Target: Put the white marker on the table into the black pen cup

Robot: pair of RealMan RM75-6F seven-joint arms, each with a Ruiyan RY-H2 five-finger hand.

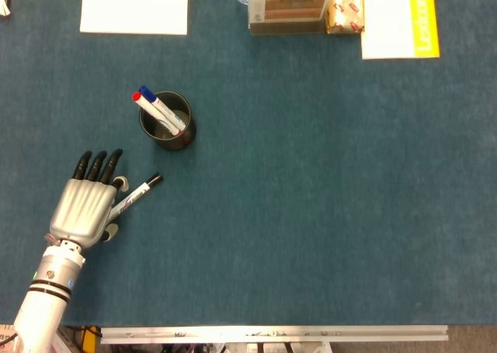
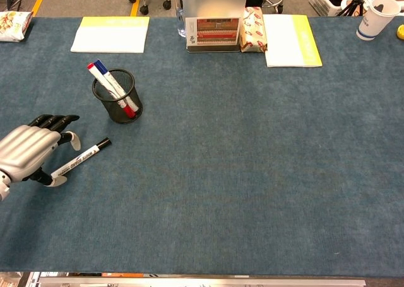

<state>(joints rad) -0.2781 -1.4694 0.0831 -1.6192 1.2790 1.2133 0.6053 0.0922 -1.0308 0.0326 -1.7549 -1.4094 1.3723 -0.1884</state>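
At the lower left, the silver left hand point(image 1: 81, 211) rests its spread fingers point(image 2: 53, 120) over the white marker with a black cap point(image 1: 138, 192), below the black mesh pen cup point(image 1: 167, 122).

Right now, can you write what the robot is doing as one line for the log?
stage: reaching | left hand: open, beside white marker | marker: flat on table | black pen cup: upright, two markers inside | right hand: not in view
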